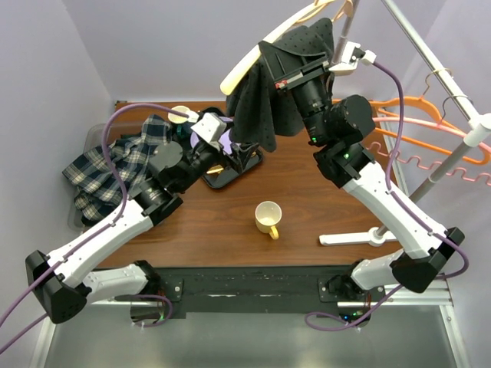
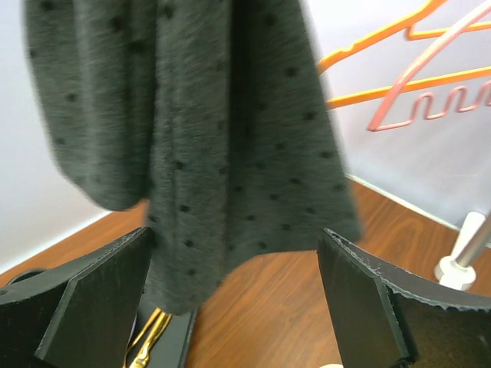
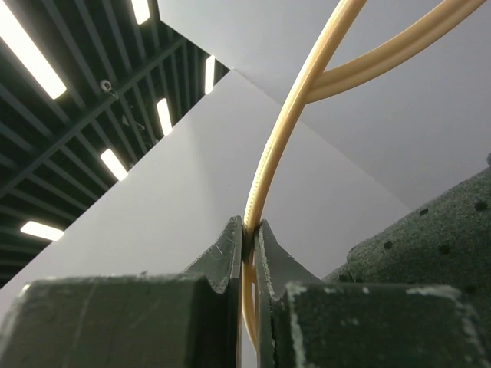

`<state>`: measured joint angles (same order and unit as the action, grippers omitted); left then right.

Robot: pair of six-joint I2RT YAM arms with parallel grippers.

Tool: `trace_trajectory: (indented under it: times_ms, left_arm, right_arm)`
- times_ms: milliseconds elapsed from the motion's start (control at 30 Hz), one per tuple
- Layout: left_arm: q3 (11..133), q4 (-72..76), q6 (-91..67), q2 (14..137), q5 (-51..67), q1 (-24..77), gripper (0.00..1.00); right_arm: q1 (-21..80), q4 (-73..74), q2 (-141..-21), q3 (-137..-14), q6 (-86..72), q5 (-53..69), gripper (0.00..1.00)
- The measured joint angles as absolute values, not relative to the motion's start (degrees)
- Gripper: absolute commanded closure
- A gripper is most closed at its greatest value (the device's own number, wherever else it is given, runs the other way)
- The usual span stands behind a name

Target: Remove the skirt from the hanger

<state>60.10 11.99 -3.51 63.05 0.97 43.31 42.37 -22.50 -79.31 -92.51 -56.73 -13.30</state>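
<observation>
Above the desk (image 1: 307, 192), skirt (image 2: 222, 153): hangs on the cream hanger (image 3: 284, 153), long axis vertical, hem seemingly off the wood
Right claw (image 3: 249, 238): pinched onto the hanger's thin bar, holding it aloft
Left claw (image 2: 234, 295): spread wide, nothing gripped
Key relation: skirt's lower hem lies straight ahead of the left claw, in line with its gap; left arm nearer the cloth
Judged next: advance, close on hem, draw downward

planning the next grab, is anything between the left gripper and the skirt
Nothing visible. In the left wrist view the dotted skirt hangs directly ahead of the open left gripper, only air between. The right gripper is shut on the cream hanger.
</observation>
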Motion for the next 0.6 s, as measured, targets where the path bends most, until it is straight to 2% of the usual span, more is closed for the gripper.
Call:
trace_trajectory:
  times_ms: [400,600]
  left_arm:
    - [61.52,11.35,-0.01,65.76,-6.74,43.31,0.07]
    - [61.52,11.9,0.75,65.78,-5.87,43.31,0.14]
  right_arm:
    - [42.48,-22.31,-76.97,-92.38,-57.6,-12.45,1.0]
    - [42.48,-22.31,-76.97,-92.27,-57.67,-12.45,1.0]
